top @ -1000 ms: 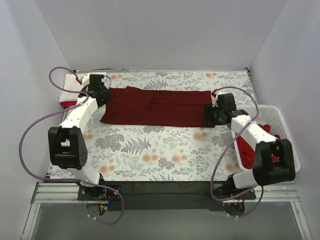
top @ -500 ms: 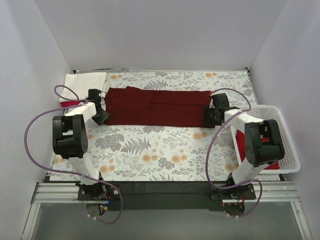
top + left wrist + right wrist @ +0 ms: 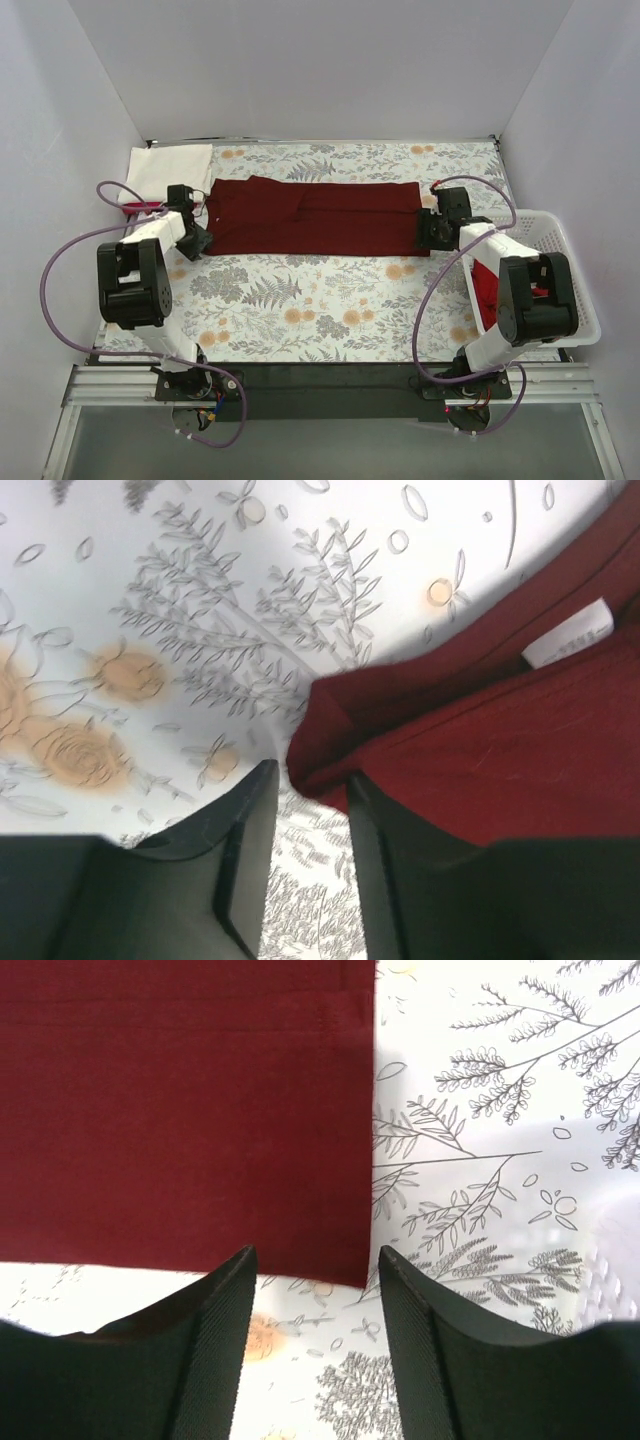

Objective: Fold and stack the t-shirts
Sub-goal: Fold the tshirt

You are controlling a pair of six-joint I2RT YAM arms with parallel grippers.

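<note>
Top external view is showing one maroon t-shirt [image 3: 315, 215] lying flat in a long band across the far half of the floral bench [image 3: 300, 300], with two claws sitting at its near corners. One left claw [image 3: 203, 240] is resting at the shirt's near left corner, and in the left wrist view its fingers [image 3: 245, 830] are standing close together with the rolled corner of the cloth lying at their tips; I cannot tell whether they are pinching it. One right claw [image 3: 425, 235] is sitting at the near right corner, and in the right wrist view it is standing released, its fingers [image 3: 215, 1330] spread apart, with the flat corner of the shirt lying just ahead of the gap between them. One cream-white t-shirt [image 3: 170, 165] is lying at the far left corner, close by the left claw. One white basket [image 3: 560, 230] is standing at the right edge, holding red cloth [image 3: 488, 290] whose count I cannot tell.
</note>
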